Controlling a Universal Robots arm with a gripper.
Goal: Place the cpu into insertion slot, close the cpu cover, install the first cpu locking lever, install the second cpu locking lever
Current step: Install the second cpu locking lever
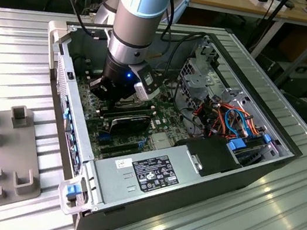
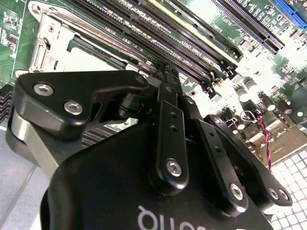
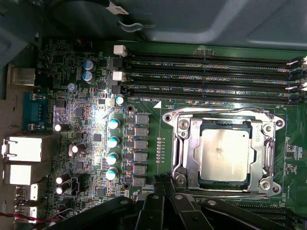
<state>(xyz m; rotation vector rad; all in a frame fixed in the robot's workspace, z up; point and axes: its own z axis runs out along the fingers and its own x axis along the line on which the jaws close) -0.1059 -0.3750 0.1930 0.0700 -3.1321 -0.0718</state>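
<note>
The cpu (image 3: 224, 155) lies flat in the insertion slot (image 3: 183, 125), its silvery top up. The cpu cover (image 3: 190, 143) is folded down around it, and the chip shows through the cover's window. A thin metal lever (image 3: 216, 111) runs along the socket's edge beside the memory slots. My gripper (image 3: 160, 181) is shut, with its black fingertips together right at the socket's opposite edge, close to a corner screw (image 3: 179, 179). In the second wrist view the gripper (image 2: 165, 72) points down beside the silvery cover (image 2: 48, 33). In the exterior view the gripper (image 1: 122, 99) reaches down into the open computer case.
Long black memory slots (image 3: 206, 76) run beside the socket. Capacitors (image 3: 113, 139) and rear ports (image 3: 24, 153) lie on another side. In the case sit a power supply (image 1: 149, 171), a drive cage (image 1: 204, 79) and coloured cables (image 1: 236, 120). A grey fixture (image 1: 0, 141) stands outside.
</note>
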